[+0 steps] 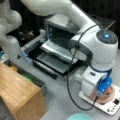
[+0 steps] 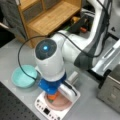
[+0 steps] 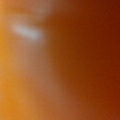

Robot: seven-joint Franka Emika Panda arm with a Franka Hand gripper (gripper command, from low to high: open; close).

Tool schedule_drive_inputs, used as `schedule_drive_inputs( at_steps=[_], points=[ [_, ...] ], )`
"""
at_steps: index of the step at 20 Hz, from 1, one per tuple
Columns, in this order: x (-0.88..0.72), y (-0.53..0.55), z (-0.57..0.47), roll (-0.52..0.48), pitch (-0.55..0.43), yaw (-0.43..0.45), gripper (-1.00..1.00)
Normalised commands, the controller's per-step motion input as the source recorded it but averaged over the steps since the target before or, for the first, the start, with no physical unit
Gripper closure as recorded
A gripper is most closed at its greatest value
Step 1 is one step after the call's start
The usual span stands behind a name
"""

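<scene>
Hovering low at your five o'clock in a front view, the gripper point(image 1: 106, 93) sits over an orange object point(image 2: 51, 96) on the pink plate point(image 2: 61, 103) of a white scale point(image 2: 45, 110); jaw state cannot be told. A teal bowl point(image 2: 23, 76) lies at nine o'clock.

Both front views are soft and low-detail, with blocky smear on every edge. Light is even and diffuse from overhead, moderately bright; the grey table point(image 1: 62, 100) has only faint shadows. In a front view the blue LED point(image 1: 107, 35) at 2 o'clock blooms into a small halo, and the background at 12 o'clock drops to near black. In a front view the same LED point(image 2: 45, 47) glows at centre; the white arm shell point(image 2: 50, 65) is slightly washed out, and the corner at 7 o'clock is dark. The wrist view is fully out of focus: an orange-brown blur, lighter at 9 o'clock, darker at 3 o'clock, with a pale glare streak point(image 3: 26, 32) at 10 o'clock.
</scene>
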Motion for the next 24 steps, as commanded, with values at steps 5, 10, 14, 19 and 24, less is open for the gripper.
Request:
schedule_drive_inputs(
  at_steps=[5, 10, 14, 19, 24],
  points=[
    [-0.15, 0.04, -0.11, -0.057, -0.140, -0.073, -1.00],
    [-0.17, 0.01, -0.09, -0.055, -0.143, -0.060, -1.00],
    [-0.21, -0.02, -0.04, -0.051, -0.135, -0.049, -1.00],
    [-0.24, -0.05, -0.03, -0.072, -0.121, -0.044, -1.00],
    [-0.29, -0.15, 0.05, -0.072, -0.089, -0.022, -1.00]
  ],
)
